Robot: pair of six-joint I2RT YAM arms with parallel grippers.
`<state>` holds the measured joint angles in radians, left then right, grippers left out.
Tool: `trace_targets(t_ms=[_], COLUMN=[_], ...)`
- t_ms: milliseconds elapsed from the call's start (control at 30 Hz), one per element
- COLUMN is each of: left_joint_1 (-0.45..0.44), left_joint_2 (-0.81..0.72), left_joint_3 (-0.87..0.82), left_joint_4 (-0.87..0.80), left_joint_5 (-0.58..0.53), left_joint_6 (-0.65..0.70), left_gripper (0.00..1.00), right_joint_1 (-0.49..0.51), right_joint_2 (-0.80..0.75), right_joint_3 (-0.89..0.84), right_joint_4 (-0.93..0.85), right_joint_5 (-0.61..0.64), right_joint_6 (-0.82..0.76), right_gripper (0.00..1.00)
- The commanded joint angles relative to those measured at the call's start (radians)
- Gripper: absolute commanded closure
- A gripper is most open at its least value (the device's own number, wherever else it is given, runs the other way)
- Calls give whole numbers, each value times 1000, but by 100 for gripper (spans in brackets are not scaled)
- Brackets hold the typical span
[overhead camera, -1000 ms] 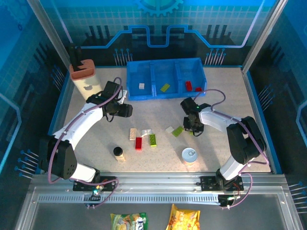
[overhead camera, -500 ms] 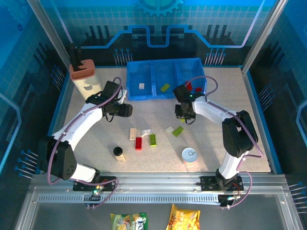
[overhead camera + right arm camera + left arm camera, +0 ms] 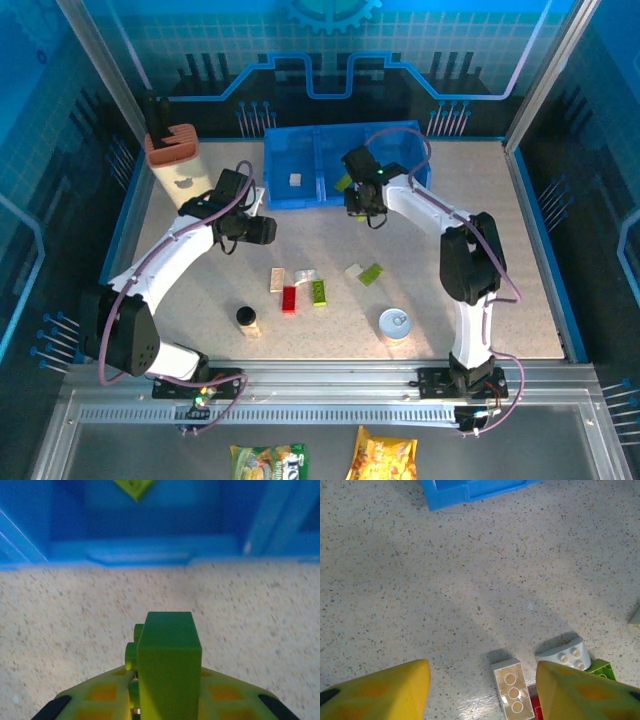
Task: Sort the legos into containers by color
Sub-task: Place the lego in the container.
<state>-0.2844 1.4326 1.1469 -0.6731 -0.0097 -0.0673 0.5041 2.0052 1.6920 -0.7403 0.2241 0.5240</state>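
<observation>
– Speckled beige bench [image 3: 480,250], matte and stone-like, inside a blue-lit enclosure. At its far side I see a glossy blue plastic tray [image 3: 290,203] made of three joined open-top rectangular compartments.

– What is each arm holding?

– My right end effector [image 3: 167,680] has its yellow fingers pressed onto a lime green brick [image 3: 167,650]. The brick is a smooth, boxy block with round studs on its left face. It hangs over the bench just short of the tray's front wall, facing the middle compartment, where another green brick [image 3: 134,487] lies. My left end effector [image 3: 481,672] is spread, with nothing between its fingers.

– What lies near the left one?

– A cream brick [image 3: 511,692] with three round studs in a row lies on the bench between the fingers, nearer the right one. A white brick [image 3: 567,655] with a rounded edge lies just beyond that finger. A green corner [image 3: 602,669] and a red sliver [image 3: 537,712] peek out beside it.

– How do the views differ?

– From overhead I get the layout. There is a cluster of cream, red, white and green bricks at mid-bench, plus one cream brick [image 3: 296,180] in the left compartment. I also see a round tin can [image 3: 395,324], a small black-capped bottle [image 3: 246,318] and a tan holder [image 3: 172,150]. The wrist cameras add the close detail of the studs, the bench grain and the grip itself.
</observation>
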Motion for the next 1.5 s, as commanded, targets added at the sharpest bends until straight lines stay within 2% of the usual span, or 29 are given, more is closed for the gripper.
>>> trace_targets(t_ms=[0, 333, 700, 1000, 1467], left_joint_1=[8, 9, 10, 10, 9], left_joint_2=[-31, -44, -61, -70, -75], left_joint_3=[-13, -18, -25, -26, -29], left_joint_4=[9, 14, 17, 14, 14], left_joint_5=[25, 22, 4, -8, -4], left_joint_6=[25, 27, 31, 37, 34], left_gripper=[41, 41, 41, 41, 41], right_joint_1=[6, -27, -38, -45, -47], right_joint_2=[60, 215, 394, 473, 434], right_joint_3=[92, 325, 541, 568, 558], right_joint_4=[-9, 4, -27, -16, -36], right_joint_5=[-9, 38, 177, 240, 266], right_joint_6=[-67, -137, -204, -197, -186], right_gripper=[76, 76, 75, 74, 60])
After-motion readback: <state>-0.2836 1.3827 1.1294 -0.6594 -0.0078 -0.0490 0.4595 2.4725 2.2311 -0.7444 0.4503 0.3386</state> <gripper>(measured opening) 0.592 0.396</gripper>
